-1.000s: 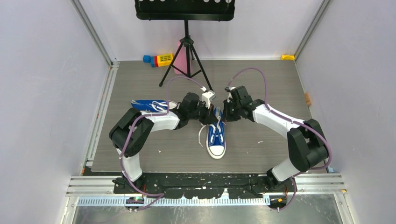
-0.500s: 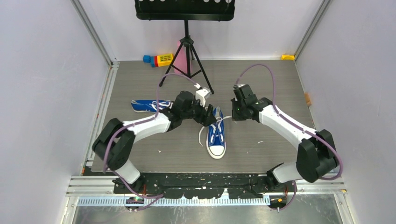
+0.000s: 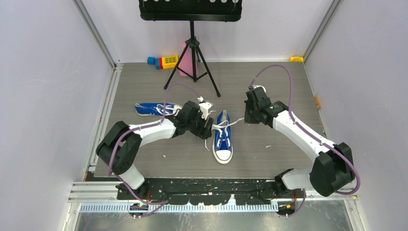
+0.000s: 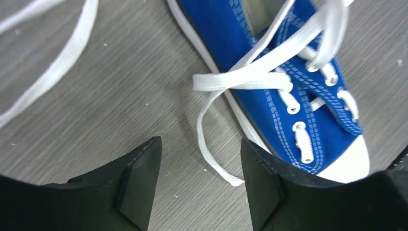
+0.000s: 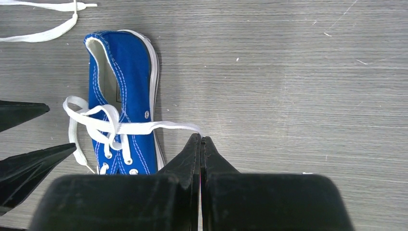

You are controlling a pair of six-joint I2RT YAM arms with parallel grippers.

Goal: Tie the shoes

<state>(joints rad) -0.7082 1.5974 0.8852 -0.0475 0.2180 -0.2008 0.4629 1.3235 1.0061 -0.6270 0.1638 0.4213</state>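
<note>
One blue shoe (image 3: 223,138) lies mid-table, white toe toward me, its white laces crossed in a loose knot (image 5: 108,122). The other shoe (image 3: 153,109) lies on its side to the left, behind my left arm. My left gripper (image 3: 208,127) hovers at the near shoe's left side, open, and holds nothing. In the left wrist view a loose lace end (image 4: 211,159) lies on the floor between its fingers (image 4: 139,187), beside the shoe (image 4: 288,96). My right gripper (image 5: 200,140) is shut on the other lace (image 5: 159,126), which stretches rightward from the shoe (image 5: 120,86).
A black music stand's tripod (image 3: 192,62) rises behind the shoes. Coloured toy blocks (image 3: 163,61) and a pink object (image 3: 184,60) sit by the back wall, a yellow piece (image 3: 297,58) at the back right corner. Walls close in both sides.
My left gripper opened, let go of its lace and slid back left. The right gripper moved right, away from the shoe, drawing its lace out.
</note>
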